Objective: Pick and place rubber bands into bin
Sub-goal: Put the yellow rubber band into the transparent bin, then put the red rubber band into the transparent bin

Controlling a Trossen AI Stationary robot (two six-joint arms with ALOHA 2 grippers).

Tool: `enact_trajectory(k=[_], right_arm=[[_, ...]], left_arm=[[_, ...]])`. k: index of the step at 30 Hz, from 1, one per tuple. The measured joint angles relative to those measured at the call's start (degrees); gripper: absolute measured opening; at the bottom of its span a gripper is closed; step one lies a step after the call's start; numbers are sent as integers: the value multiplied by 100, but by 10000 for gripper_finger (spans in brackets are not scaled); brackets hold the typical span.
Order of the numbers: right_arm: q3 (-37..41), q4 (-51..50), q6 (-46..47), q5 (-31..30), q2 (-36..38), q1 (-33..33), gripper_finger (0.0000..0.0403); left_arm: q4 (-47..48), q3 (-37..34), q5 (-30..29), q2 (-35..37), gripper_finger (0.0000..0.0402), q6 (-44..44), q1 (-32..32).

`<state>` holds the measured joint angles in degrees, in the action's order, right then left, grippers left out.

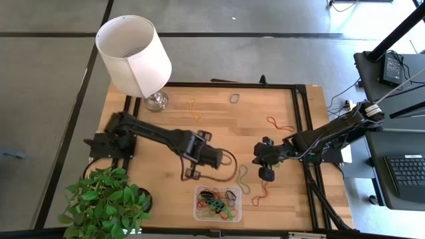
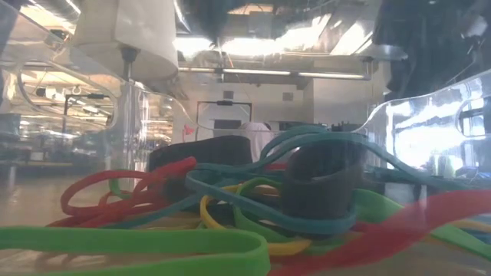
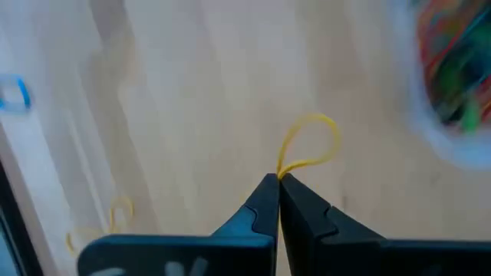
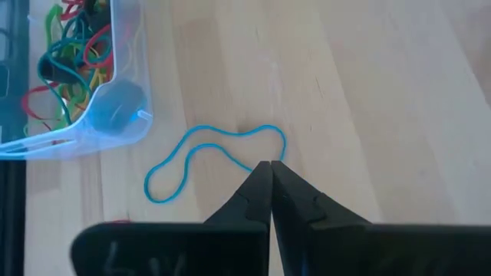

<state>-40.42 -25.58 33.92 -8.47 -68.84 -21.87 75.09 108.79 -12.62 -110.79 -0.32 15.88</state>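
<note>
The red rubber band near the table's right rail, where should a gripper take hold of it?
Pinch the red rubber band at one narrow end loop, coming straight down from above. It lies flat and loose on bare wood, apart from other bands, so only a top-down pinch gets under its thin strand.

bin (image 3: 453, 84) blurred and cut off, lamp (image 2: 126, 34) top cropped

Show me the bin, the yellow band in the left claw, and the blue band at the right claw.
bin (image 1: 198, 214), high view, left rim.
yellow band (image 3: 311, 146), left wrist view, loop beyond the shut fingertips.
blue band (image 4: 201, 149), right wrist view, loop's middle stretch.
</note>
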Motion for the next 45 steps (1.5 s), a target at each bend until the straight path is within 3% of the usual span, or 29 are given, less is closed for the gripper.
enact_trajectory(k=[6, 11, 16, 28, 40, 45], right_arm=[[0, -5, 207, -2, 0, 0, 10], [0, -7, 465, 0, 0, 0, 9], [0, -9, 478, 0, 0, -2, 9], [0, -2, 1082, 8, -2, -5, 9], [0, -43, 1077, 7, -2, -176, 9], [0, -44, 1090, 7, -2, -177, 9]], left_arm=[[472, 1772, -58, -981, 2, -65, 544], [452, 2619, -11, -1539, 2, -316, 970], [-43, 2477, 220, -1760, 3, -731, 1321], [-12, 2468, 350, -2738, 8, -1144, 1608], [3, 2485, 634, -2754, 124, -1545, 1393], [190, 2597, 392, -2446, 139, -1550, 1342]])
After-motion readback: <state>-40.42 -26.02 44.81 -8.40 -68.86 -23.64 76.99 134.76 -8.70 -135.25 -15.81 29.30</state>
